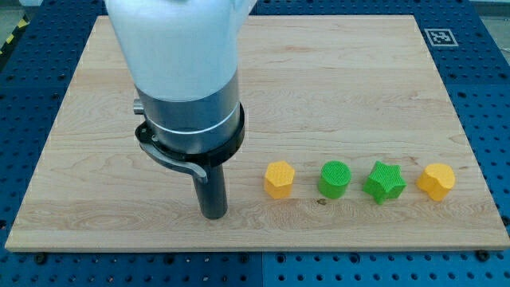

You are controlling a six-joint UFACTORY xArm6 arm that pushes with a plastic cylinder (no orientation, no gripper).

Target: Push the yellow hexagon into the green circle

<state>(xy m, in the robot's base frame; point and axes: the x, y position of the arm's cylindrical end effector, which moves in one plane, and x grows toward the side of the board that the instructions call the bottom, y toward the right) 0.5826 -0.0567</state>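
The wooden table [335, 88] carries four small blocks in a row near the view's bottom edge, and nothing on it serves as a container. Taking the green circle [335, 178] as the landmark, the yellow hexagon [280, 178] stands just beside it on the view's left, apart from it with a narrow strip of bare wood between them. On the circle's other side, toward the view's right, sits a green star [386, 182], also close but not touching, and beyond the star lies a second yellow block [437, 181] whose shape is hard to make out. The arm has no fingers to open or close and holds nothing; it ends in a dark rod whose tip [213, 215] rests on the wood well to the view's left of the circle, past the hexagon and clear of it. The arm's white and grey body [185, 80] is cut off by the view's top edge and hides the wood behind it. A small black-and-white marker [439, 37] sits far above the circle at the view's top right corner; its pattern carries no readable writing.
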